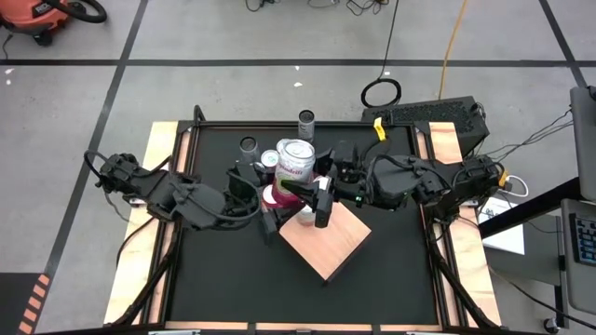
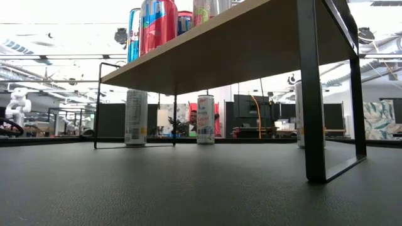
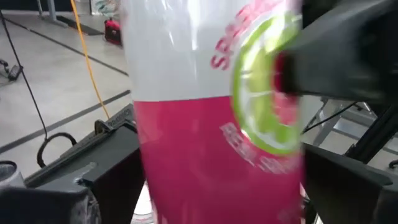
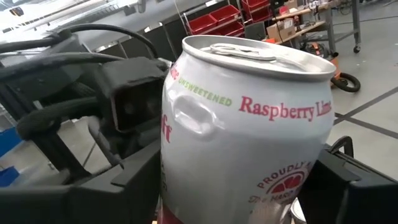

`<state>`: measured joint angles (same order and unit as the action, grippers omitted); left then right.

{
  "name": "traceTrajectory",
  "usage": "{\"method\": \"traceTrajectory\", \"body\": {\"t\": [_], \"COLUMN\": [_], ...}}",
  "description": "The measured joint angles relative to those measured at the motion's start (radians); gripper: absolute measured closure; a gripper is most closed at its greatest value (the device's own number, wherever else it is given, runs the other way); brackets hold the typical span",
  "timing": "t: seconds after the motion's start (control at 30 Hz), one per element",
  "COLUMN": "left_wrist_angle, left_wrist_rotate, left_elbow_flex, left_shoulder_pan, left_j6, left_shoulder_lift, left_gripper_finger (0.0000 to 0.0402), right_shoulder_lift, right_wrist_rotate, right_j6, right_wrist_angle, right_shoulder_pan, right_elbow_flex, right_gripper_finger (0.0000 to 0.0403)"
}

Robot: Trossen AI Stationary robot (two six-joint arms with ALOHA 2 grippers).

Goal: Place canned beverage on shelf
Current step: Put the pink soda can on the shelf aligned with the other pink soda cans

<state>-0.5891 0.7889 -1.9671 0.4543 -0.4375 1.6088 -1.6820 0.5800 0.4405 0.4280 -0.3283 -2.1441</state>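
Looking straight down, I see both arms meeting at the middle of the black table, where the right gripper holds a white-and-pink raspberry lime can upright above the back corner of the pale wooden shelf; the left gripper sits right beside it, near other cans crowded at that corner. Two grey-topped cans stand apart on the table behind. From table height, I see the shelf's underside on black wire legs, with a red can and a blue one standing on top, and three slim white cans on the table beneath. Through the left wrist camera, the can fills the frame between dark fingers that close against both its sides. Through the right wrist camera, the can, top sealed and side dented, sits clamped between that gripper's fingers.
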Motion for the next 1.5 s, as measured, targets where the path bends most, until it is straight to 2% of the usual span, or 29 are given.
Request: {"method": "traceTrajectory", "body": {"t": [0.4, 0.67, 0.83, 0.93, 1.07, 1.13, 1.5], "left_wrist_angle": [-0.006, -0.003, 0.002, 0.037, 0.071, 0.107, 0.279], "left_wrist_rotate": [0.018, 0.014, 0.035, 0.038, 0.047, 0.049, 0.077], "left_elbow_flex": [0.0, 0.0, 0.002, 0.002, 0.002, 0.002, 0.002], "left_shoulder_pan": [-0.009, -0.006, 0.01, 0.014, 0.018, 0.013, 0.01], "left_j6": [-0.025, -0.028, 0.003, 0.03, 0.095, 0.128, 0.205], "left_shoulder_lift": [0.006, 0.007, 0.009, 0.008, 0.01, 0.022, 0.128], "left_gripper_finger": [0.0113, 0.0102, 0.0101, 0.0101, 0.0101, 0.0102, 0.0109], "right_shoulder_lift": [-0.002, 0.012, 0.064, 0.106, 0.151, 0.172, 0.191], "right_wrist_rotate": [0.02, -0.014, -0.15, -0.275, -0.43, -0.473, -0.473], "right_j6": [0.011, 0.048, 0.115, 0.165, 0.225, 0.246, 0.179], "right_wrist_angle": [0.007, 0.038, 0.111, 0.142, 0.194, 0.233, 0.42], "right_shoulder_pan": [0.0, 0.001, 0.027, 0.054, 0.099, 0.114, 0.133], "right_elbow_flex": [0.0, 0.0, 0.0, -0.003, -0.003, -0.003, -0.177], "right_gripper_finger": [0.0123, 0.0097, 0.0073, 0.0063, 0.006, 0.006, 0.0059]}}
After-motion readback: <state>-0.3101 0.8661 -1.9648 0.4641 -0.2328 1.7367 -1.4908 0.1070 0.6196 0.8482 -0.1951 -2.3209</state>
